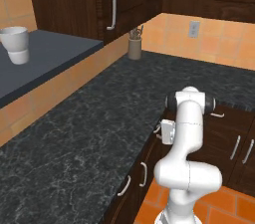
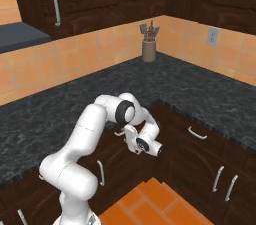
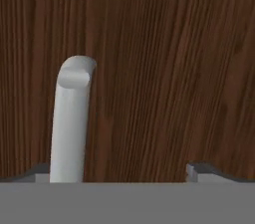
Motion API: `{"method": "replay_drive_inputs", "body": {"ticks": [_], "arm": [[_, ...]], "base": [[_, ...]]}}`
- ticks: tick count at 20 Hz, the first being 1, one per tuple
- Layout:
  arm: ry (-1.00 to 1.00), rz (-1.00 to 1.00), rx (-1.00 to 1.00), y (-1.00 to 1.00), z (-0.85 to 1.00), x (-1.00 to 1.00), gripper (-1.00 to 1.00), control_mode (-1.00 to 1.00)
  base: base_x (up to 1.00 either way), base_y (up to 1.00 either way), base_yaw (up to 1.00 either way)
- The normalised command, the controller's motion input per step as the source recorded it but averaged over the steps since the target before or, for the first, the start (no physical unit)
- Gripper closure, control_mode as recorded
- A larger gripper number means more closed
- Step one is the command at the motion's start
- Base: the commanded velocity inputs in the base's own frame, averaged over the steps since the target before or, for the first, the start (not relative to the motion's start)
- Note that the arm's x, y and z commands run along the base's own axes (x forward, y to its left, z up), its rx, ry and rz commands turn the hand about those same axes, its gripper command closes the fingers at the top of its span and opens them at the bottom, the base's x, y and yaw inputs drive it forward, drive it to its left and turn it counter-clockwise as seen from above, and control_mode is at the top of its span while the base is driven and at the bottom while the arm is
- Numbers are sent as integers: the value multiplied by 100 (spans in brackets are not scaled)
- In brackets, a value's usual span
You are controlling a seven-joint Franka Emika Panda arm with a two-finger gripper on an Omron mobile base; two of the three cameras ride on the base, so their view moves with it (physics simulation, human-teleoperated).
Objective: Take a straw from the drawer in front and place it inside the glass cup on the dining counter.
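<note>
Jaws wide apart, silver handle [image 3: 69,123] betw. them, drawer [image 3: 164,68] front close.

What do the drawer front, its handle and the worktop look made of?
Drawer: dark brown wood, matte, judging by the streaky grain running along the front. Handle: probably brushed metal, silver-grey with a soft sheen and a rounded end. Worktop: polished stone by the look, black with pale speckles and veins.

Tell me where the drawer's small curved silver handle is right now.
In the hand view the small curved silver handle stands left of centre against the dark brown wooden drawer front, close before the open gripper, nearer its left fingertip.
</note>
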Motion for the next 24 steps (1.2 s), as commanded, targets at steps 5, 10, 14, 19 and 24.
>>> {"method": "replay_drive_inputs", "body": {"ticks": [5, 10, 14, 19, 24], "arm": [[1, 0, 0, 14, -15, 0, 100, -100], [4, 0, -4, -5, -3, 1, 100, -100], [8, 0, 0, -44, 0, -9, 100, -100], [11, 0, 0, -67, 0, -4, 100, -100], [8, 0, 0, -82, 0, -1, 100, -100]], "base": [[0, 0, 0], [0, 0, 0], [0, 0, 0], [0, 0, 0], [0, 0, 0]]}}
